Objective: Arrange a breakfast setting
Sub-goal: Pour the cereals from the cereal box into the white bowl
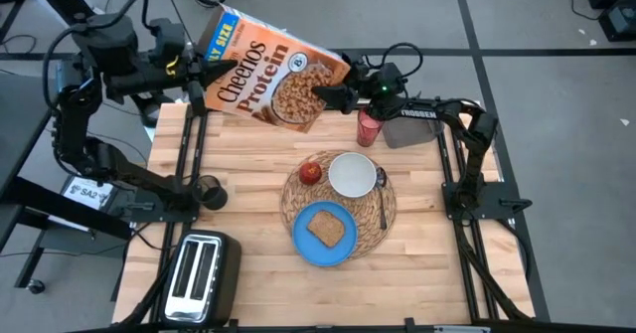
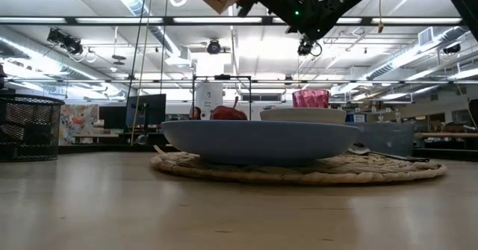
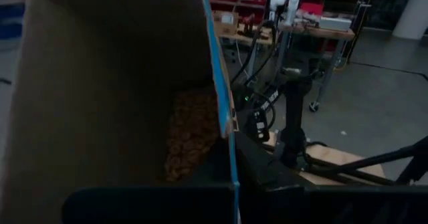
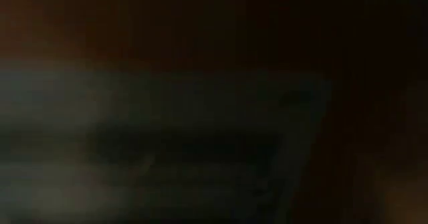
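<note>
— Cheerios box: where does it sit in the breakfast setting?
— Nowhere yet. It hangs tilted in the air over the far edge of the table, between the two arms. The left gripper is clamped shut on its top end; the right gripper stands wide at its bottom corner, seemingly gripping the box across its thickness.
— And the rest?
— Laid out: the placemat carries the blue plate with the toast, the white bowl, the apple and the spoon; the pink glass stands just beyond it.
— So the step?
— Probably pouring cereal or placing the box. Next it needs the open mouth over the bowl.
— Anything unclear?
— The right wrist view is dark and shows nothing. The left wrist view looks inside the box at the cereal. The right fingers' contact is hidden.
</note>
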